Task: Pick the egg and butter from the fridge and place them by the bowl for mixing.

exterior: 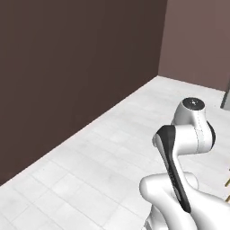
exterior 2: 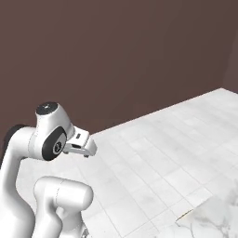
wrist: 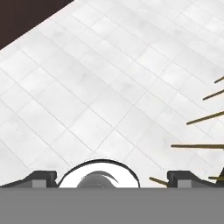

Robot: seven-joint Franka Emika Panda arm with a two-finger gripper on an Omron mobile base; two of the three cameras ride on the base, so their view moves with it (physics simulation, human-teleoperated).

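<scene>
The egg, the butter and the bowl are out of view. Whether a narrow grey strip at the right edge of the left base view belongs to the fridge, I cannot tell. My gripper hangs off the folded arm, high over the floor. In the hand view the gripper is open: its two dark fingertips stand far apart with nothing between them, and white floor tiles lie below.
White tiled floor stretches ahead to dark brown walls that meet in a corner. A pale marbled surface shows at the lower right of the right base view. Thin tan rods cross the right side of the hand view.
</scene>
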